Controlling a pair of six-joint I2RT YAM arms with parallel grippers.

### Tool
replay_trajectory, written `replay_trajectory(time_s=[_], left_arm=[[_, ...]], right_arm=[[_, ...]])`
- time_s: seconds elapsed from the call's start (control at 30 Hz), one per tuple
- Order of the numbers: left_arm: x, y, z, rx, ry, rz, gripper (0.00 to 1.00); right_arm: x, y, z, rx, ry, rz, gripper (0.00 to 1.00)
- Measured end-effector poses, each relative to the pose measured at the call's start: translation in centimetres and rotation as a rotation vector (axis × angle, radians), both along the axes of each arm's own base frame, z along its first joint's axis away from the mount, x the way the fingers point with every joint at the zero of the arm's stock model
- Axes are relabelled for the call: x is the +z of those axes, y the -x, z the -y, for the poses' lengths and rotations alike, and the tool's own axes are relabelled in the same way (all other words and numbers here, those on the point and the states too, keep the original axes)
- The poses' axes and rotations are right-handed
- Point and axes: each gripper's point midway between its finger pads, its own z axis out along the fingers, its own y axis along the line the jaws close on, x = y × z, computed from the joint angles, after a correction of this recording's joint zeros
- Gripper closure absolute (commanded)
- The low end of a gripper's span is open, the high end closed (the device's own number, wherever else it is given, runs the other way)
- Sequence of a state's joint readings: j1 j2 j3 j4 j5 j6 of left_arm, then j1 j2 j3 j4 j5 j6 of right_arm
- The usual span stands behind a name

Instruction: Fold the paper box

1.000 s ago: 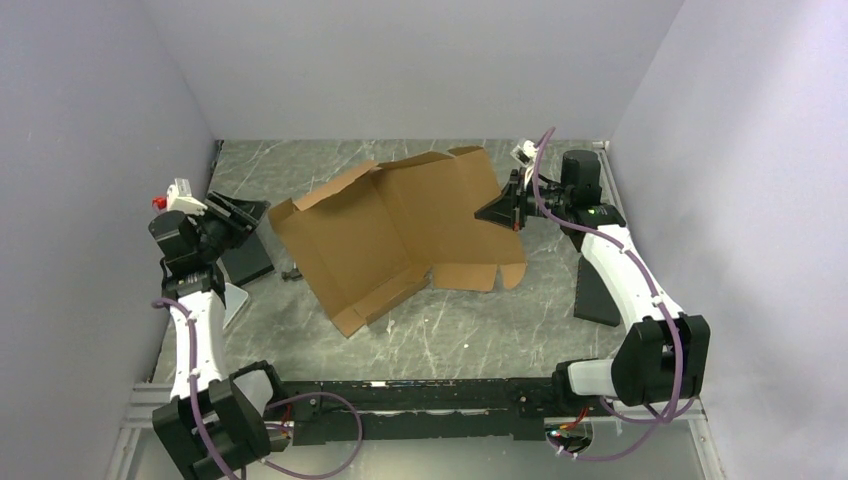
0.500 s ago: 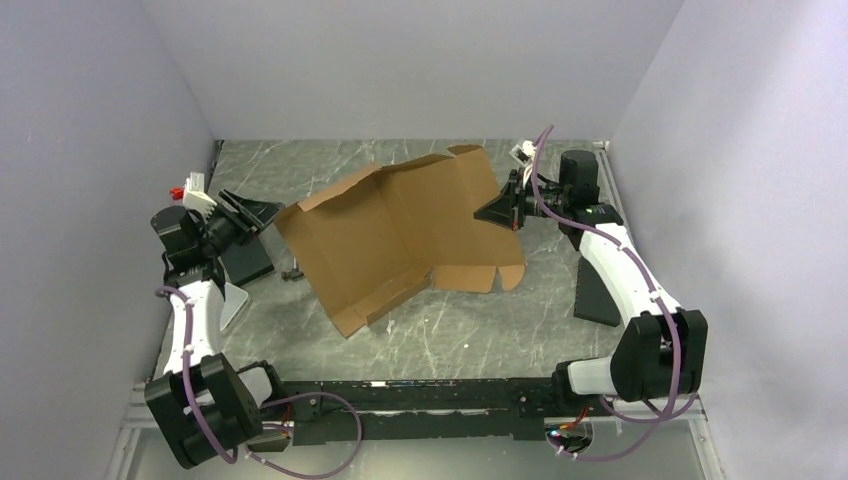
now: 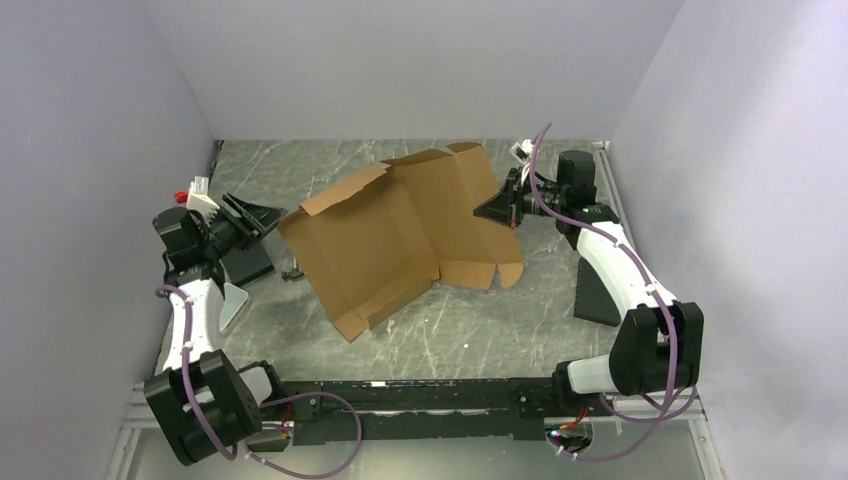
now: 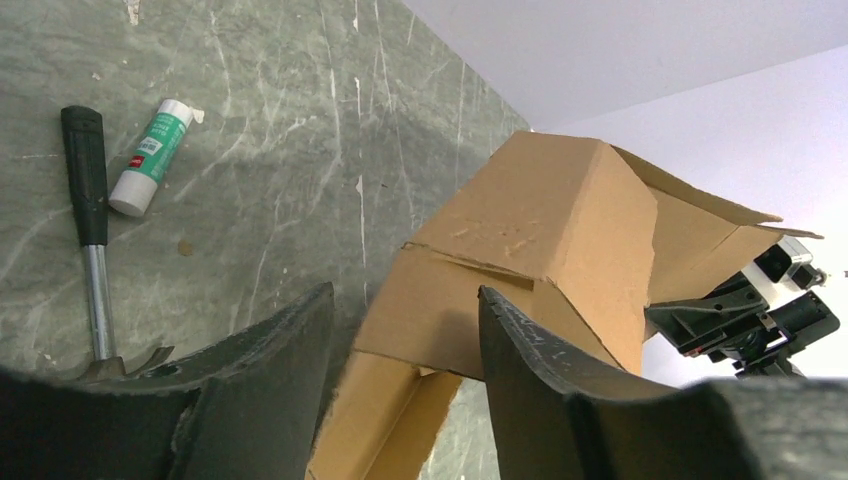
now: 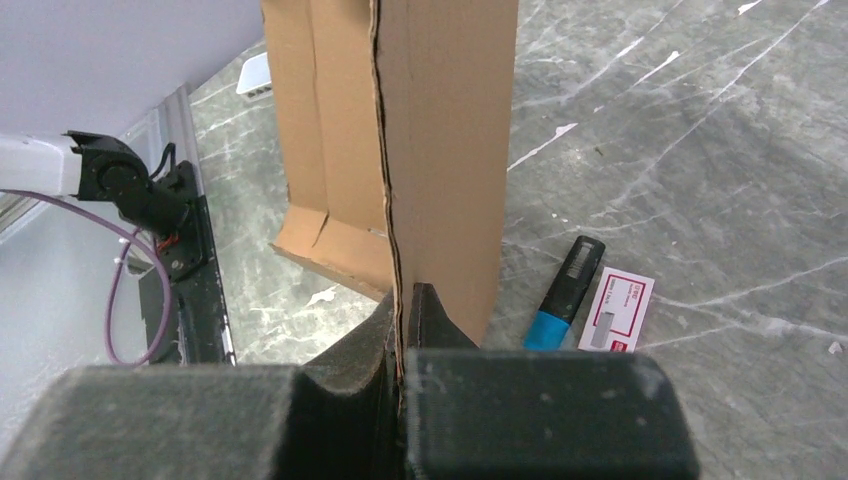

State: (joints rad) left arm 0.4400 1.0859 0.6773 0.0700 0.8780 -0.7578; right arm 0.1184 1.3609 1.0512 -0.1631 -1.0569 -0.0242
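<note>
The paper box (image 3: 400, 235) is a large brown cardboard sheet with flaps, tilted up off the table in mid view. My right gripper (image 3: 492, 211) is shut on its right edge and holds it raised; in the right wrist view the cardboard edge (image 5: 400, 160) runs straight down between the closed jaws (image 5: 403, 300). My left gripper (image 3: 272, 213) is open, right at the sheet's left flap. In the left wrist view the flap (image 4: 500, 290) sits between and just beyond the spread fingers (image 4: 405, 300), not gripped.
A black pad (image 3: 247, 262) lies at the left under my left arm, another black pad (image 3: 597, 295) at the right. A hammer (image 4: 92, 230) and glue stick (image 4: 152, 156) lie on the marble table under the sheet. A blue marker (image 5: 565, 292) and a card (image 5: 617, 310) lie nearby.
My left gripper moved right to the sheet's left flap. The sheet's left part tilted up slightly. The right gripper kept its hold.
</note>
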Motion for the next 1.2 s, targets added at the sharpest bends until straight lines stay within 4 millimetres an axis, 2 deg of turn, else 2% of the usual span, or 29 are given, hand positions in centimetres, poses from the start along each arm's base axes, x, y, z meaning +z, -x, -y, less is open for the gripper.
replay_trajectory(time_s=[0.13, 0.27, 0.5, 0.7, 0.73, 0.87, 0.9, 1.0, 1.2], left_arm=[[0.0, 0.0, -0.3, 0.014, 0.012, -0.008, 0.36], [-0.1, -0.1, -0.5, 0.020, 0.016, -0.013, 0.40], [-1.7, -0.7, -0.6, -0.006, 0.049, -0.058, 0.42], [-1.8, -1.4, 0.0, -0.049, 0.065, -0.077, 0.42], [-1.6, -1.6, 0.3, -0.063, 0.060, -0.073, 0.43], [-1.0, -1.9, 1.1, -0.100, 0.034, -0.065, 0.62], [-1.0, -1.9, 1.3, -0.108, 0.026, -0.063, 0.63], [-1.4, -1.7, 1.5, -0.116, 0.018, -0.080, 0.60], [-2.0, -1.1, 1.7, -0.119, 0.013, -0.119, 0.37]], right_arm=[[-0.1, -0.2, 0.0, -0.001, -0.001, -0.002, 1.00], [-0.2, -0.1, 0.0, -0.001, -0.001, -0.003, 1.00], [-0.2, -0.1, -0.1, 0.003, -0.006, -0.004, 1.00], [-0.1, 0.2, -0.2, 0.019, -0.014, -0.005, 1.00], [-0.1, 0.2, -0.2, 0.020, -0.015, -0.004, 1.00], [0.0, 0.3, -0.3, 0.025, -0.016, -0.003, 1.00], [0.0, 0.3, -0.3, 0.026, -0.016, -0.003, 1.00], [-0.1, 0.4, -0.5, 0.030, -0.016, -0.003, 1.00], [-0.1, 0.4, -0.5, 0.032, -0.014, 0.000, 1.00]])
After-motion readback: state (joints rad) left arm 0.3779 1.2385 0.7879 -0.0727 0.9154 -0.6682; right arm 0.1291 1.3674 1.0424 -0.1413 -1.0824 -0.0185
